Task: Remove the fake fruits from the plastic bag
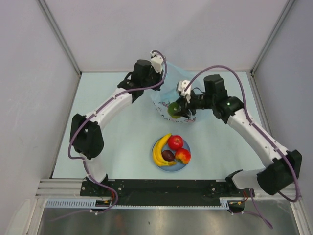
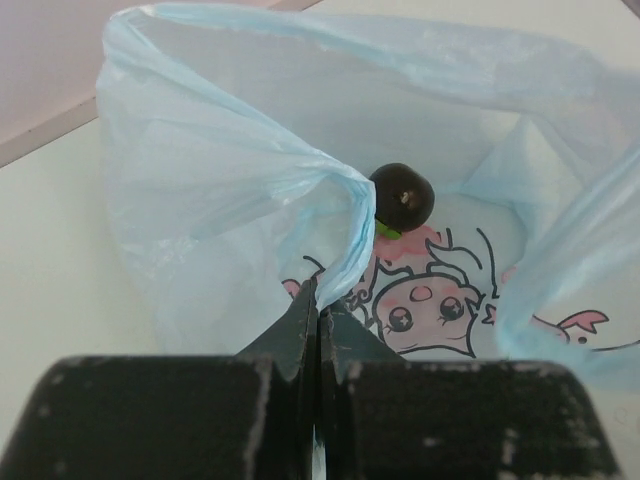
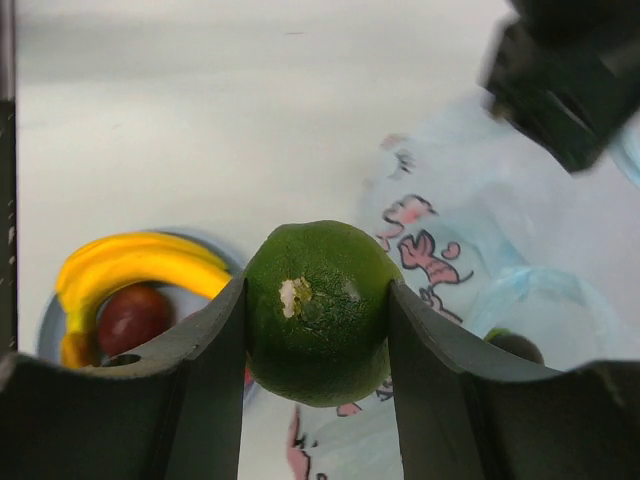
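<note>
Centrally, the right gripper (image 3: 316, 292) clasps a green fruit (image 3: 318, 340) over the plastic bag (image 2: 230, 150). At six o'clock from it, a blue plate (image 1: 171, 169) holds a banana (image 1: 159, 153) and red fruits (image 1: 175, 142). The left gripper (image 2: 318, 305) pinches the bag's edge; a dark fruit (image 2: 402, 197) sits inside.

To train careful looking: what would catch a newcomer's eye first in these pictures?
The bright green fruit stands out first, clamped in the right claw just above the near edge of the plastic bag. Next comes the left claw, pinching a fold of that bag, with a dark round fruit inside it. Nearer the arms' bases, a blue plate holds a banana and other fruits.
</note>
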Available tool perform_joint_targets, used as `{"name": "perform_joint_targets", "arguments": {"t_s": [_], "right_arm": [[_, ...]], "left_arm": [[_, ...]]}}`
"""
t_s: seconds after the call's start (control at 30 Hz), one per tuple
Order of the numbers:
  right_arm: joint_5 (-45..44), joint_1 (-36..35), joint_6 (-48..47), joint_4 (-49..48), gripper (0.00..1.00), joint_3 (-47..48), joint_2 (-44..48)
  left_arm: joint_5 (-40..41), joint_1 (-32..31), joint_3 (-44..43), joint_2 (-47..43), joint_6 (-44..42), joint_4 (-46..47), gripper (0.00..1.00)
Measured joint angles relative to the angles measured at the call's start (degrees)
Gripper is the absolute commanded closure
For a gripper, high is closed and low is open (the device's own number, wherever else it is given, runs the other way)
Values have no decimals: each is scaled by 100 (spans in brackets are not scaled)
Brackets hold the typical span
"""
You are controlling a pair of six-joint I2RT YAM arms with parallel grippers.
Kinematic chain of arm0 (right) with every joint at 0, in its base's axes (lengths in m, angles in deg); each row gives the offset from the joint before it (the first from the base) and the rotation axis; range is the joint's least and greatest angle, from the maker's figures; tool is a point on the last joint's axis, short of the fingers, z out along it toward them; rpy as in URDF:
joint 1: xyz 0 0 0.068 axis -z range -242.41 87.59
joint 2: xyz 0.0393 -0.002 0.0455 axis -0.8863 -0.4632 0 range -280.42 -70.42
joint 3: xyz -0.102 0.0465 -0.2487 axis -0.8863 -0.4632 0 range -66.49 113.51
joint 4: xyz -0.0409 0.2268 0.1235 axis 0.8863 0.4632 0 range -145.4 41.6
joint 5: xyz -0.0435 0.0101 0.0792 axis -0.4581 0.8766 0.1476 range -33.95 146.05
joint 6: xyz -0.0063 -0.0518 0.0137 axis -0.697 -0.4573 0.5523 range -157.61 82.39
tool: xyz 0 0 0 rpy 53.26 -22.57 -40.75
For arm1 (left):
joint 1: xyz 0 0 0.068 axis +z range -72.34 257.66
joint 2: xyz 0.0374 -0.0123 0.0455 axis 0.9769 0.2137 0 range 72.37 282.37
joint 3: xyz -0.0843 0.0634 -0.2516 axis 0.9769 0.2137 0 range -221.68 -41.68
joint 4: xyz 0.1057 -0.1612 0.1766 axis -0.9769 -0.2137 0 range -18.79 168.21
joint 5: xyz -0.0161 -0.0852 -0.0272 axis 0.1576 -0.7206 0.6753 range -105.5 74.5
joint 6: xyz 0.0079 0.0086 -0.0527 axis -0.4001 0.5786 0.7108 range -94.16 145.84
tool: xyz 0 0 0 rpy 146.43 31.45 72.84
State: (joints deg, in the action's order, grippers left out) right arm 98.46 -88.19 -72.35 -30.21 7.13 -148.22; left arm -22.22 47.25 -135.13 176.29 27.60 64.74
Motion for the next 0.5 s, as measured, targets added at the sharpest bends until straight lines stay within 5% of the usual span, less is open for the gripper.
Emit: {"name": "perform_joint_targets", "arguments": {"t_s": [0.33,0.5], "right_arm": [[-789,-2173,-1263,1788,78,-555,1567],[-929,-2590,-1364,2225,80,-1447,1709]], "left_arm": [[-251,66,568,-776,133,101,100],[-297,39,713,-1130,129,199,100]]}}
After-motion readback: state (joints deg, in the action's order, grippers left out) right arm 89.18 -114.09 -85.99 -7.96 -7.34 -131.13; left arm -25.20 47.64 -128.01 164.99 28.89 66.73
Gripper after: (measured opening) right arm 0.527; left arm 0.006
